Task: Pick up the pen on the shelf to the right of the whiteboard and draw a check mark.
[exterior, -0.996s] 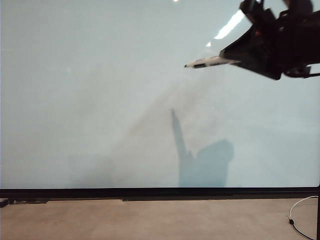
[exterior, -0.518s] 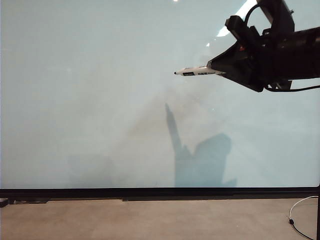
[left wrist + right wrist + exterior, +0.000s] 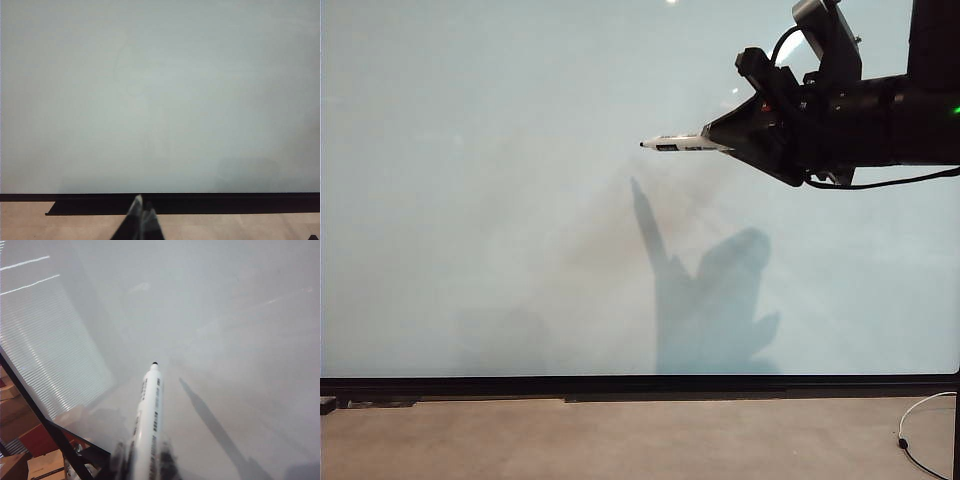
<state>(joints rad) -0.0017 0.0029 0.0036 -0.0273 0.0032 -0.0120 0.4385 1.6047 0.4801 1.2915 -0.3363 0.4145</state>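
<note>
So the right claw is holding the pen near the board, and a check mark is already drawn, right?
Not quite. The right gripper does hold the pen in front of the whiteboard, but the exterior view shows no check mark, only shadows.

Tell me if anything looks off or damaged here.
Nothing stands out. The right end effector holds the pen level before the unmarked whiteboard; the left end effector sits shut near its lower edge.
</note>
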